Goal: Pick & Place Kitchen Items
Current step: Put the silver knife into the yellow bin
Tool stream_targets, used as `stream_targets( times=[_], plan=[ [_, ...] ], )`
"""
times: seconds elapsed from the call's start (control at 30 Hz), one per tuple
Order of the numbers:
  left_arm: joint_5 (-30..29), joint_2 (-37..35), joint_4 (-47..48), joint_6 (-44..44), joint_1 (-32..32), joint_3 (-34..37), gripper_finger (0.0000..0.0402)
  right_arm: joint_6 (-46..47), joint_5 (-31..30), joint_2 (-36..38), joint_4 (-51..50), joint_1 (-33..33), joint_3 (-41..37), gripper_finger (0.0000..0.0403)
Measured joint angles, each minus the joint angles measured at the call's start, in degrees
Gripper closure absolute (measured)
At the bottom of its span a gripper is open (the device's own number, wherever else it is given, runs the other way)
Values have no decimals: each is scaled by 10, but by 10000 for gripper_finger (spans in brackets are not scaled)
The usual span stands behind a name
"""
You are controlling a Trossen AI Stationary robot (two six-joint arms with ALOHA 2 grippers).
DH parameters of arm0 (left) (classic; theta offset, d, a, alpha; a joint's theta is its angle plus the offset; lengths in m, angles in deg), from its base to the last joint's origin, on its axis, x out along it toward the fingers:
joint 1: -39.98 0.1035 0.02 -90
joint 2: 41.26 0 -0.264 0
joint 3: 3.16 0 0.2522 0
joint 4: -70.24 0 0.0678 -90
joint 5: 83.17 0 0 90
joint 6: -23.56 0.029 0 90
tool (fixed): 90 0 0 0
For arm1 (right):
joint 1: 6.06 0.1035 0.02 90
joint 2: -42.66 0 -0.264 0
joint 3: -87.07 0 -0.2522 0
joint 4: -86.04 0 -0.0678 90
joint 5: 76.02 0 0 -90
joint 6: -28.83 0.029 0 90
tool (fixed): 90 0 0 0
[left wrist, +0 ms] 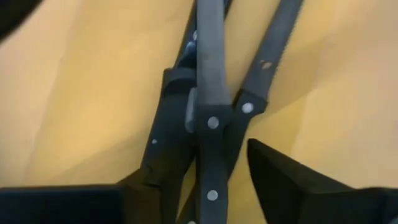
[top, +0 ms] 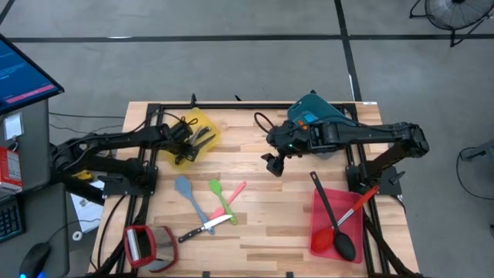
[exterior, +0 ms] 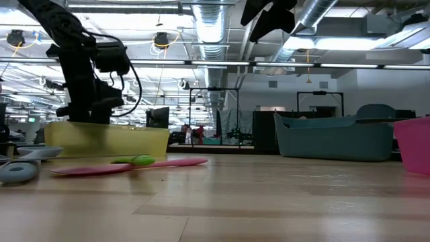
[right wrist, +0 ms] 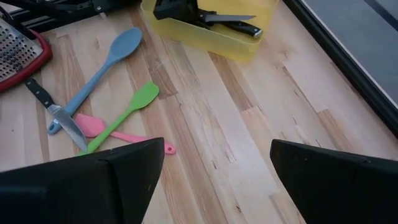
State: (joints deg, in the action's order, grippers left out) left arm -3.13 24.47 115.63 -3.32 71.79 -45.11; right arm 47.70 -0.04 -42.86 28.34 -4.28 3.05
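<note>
Black-handled knives (left wrist: 211,118) lay crossed in the yellow bin (top: 202,123) at the counter's (top: 270,208) far left, and the left pincer (top: 184,137) hung low over them with its fingers (left wrist: 292,186) apart on either side of a handle, gripping nothing. On the bare wood nearer the front lay a blue spoon (right wrist: 99,74), a green spatula (right wrist: 127,115), a pink spatula (right wrist: 118,134) and another knife (right wrist: 56,115), close together. The right pincer (top: 276,164) hovered above mid-counter, spread wide and empty, while a ladle (top: 333,218) and a red-handled tool (top: 340,228) sat in the red bin (top: 320,202) at right.

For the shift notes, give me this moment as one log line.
left gripper: in yellow bin, open over black-handled knives | right gripper: open, empty, above table | blue spoon, green spatula: still on table
</note>
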Motion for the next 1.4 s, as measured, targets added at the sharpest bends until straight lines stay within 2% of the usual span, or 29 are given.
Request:
stream_targets(
  times=[0.17, 0.27, 0.5, 0.6, 0.73, 0.8, 1.0, 1.27, 1.4],
  plan=[
    [21, -55, 0, -3, 0, 0, 182, 0, 0, 0, 0, -5, 0, 112],
    [50, -102, 1, -3, 0, -11, 165, 0, 0, 0, 0, -7, 0, 112],
    [158, -230, -32, 13, -23, -56, 179, 0, 0, 0, 0, -8, 0, 112],
    [225, -268, -57, 9, -67, -64, 185, 0, 1, 0, 0, -8, 0, 112],
    [306, -292, -65, -8, -162, -64, 185, 0, 5, 0, -4, -8, 0, 112],
    [308, -292, -65, -10, -219, -64, 185, 0, 5, 0, -7, -8, 0, 112],
    [230, -236, -64, -28, -362, -64, 184, 0, 5, 0, -7, -8, 0, 112],
    [234, -108, -64, -92, -538, -64, 184, 0, 5, 0, -11, -8, 0, 112],
    [224, -48, -70, -140, -599, -64, 184, 0, 7, 0, -11, -8, 0, 112]
  ],
)
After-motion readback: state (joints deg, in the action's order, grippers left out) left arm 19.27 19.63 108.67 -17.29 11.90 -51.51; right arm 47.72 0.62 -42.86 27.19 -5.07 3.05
